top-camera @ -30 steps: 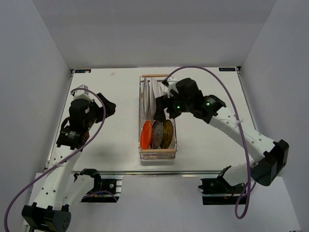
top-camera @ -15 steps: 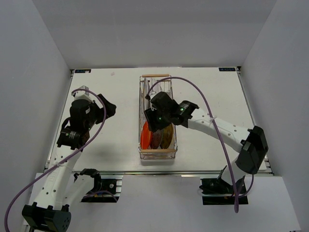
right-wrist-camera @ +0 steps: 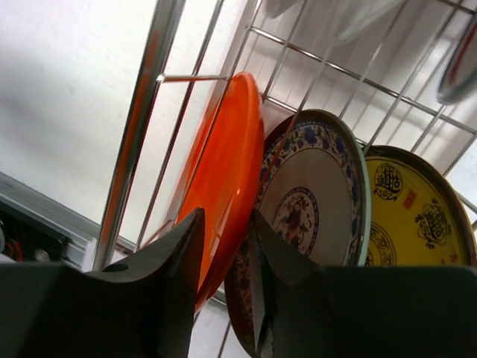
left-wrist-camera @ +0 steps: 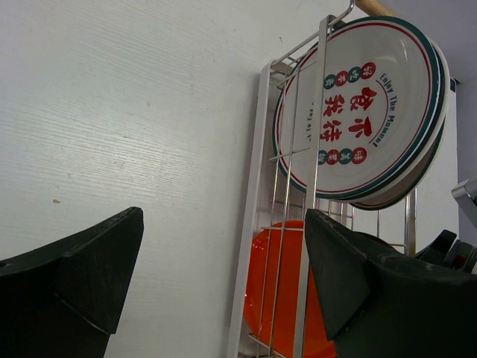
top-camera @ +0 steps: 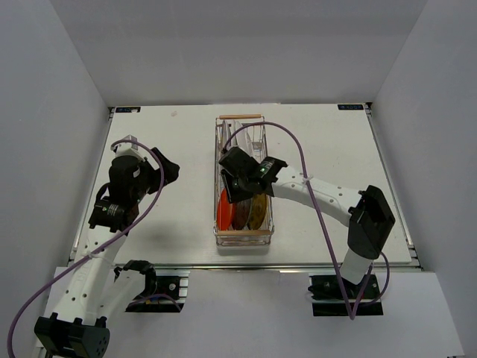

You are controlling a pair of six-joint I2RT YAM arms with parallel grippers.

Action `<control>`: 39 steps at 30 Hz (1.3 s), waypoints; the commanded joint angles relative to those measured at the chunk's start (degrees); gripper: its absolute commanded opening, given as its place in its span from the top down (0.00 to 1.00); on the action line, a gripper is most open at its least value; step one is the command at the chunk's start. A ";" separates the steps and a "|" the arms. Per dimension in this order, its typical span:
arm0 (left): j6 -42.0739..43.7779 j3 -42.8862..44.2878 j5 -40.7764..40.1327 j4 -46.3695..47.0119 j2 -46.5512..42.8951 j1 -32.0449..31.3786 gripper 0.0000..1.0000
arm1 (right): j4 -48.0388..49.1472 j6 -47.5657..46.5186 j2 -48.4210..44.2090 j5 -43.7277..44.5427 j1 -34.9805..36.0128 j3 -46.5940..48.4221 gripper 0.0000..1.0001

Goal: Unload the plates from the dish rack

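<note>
The dish rack [top-camera: 244, 233] lies lengthwise in the middle of the table. Near its front end an orange plate [top-camera: 223, 210], a blue-patterned plate [right-wrist-camera: 313, 190] and a yellow plate [right-wrist-camera: 417, 224] stand on edge. White plates [top-camera: 232, 139] stand further back, one with a dark-green rim [left-wrist-camera: 358, 112]. My right gripper [right-wrist-camera: 225, 224] reaches down into the rack, its jaws closed on the upper rim of the orange plate [right-wrist-camera: 223, 164]. Left of the rack, my left gripper [left-wrist-camera: 223, 224] hangs wide open over the table with nothing in it.
The rack's wire side [left-wrist-camera: 298, 224] stands between my left gripper and the orange plate [left-wrist-camera: 279, 291]. The right arm's purple cable [top-camera: 298, 156] arcs over the rack. White walls enclose the table on three sides.
My right arm swung left and down into the rack's front end, and its jaws narrowed from wide open onto the orange plate's rim. The left arm stayed put.
</note>
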 commanded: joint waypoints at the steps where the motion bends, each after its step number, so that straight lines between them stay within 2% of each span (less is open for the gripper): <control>1: -0.59 -0.15 -0.42 -0.11 -0.91 -0.25 0.02 | -1.03 3.66 1.12 1.35 0.47 2.30 0.67; 6: -0.85 -0.32 -0.42 -0.03 -1.34 -0.25 0.02 | -1.11 4.99 0.51 2.15 1.08 2.91 0.85; 9: -0.85 -0.41 -0.51 -0.20 -1.43 -0.25 0.02 | -1.99 4.90 0.33 3.29 1.26 4.84 0.92; 16: -1.03 -0.59 -0.68 -0.38 -1.78 -0.25 0.02 | -5.59 4.37 -1.07 9.17 1.70 10.12 1.00; 25: -1.12 -0.85 -0.68 -0.02 -1.17 -0.25 0.02 | -4.55 1.48 -8.80 16.20 0.65 11.09 1.00; 27: -1.20 -0.67 -0.68 -0.37 -0.64 -0.25 0.02 | -2.79 1.12 -11.17 18.13 -0.32 9.34 1.00; 32: -0.94 -0.59 -0.16 -0.11 -0.55 -0.77 0.02 | 6.25 0.07 -24.87 20.69 -4.54 0.12 1.00; 36: -0.68 -1.37 0.90 1.20 -0.73 -0.77 0.02 | 10.93 0.15 -35.41 28.23 -11.63 -9.89 1.00; 38: -0.42 -1.55 2.21 2.26 -0.64 -0.77 0.02 | 10.93 0.15 -37.45 30.09 -13.50 -12.28 1.00; 39: -0.24 -1.55 2.22 2.52 -0.47 -0.77 0.02 | 10.93 0.33 -38.85 31.84 -16.81 -14.29 1.00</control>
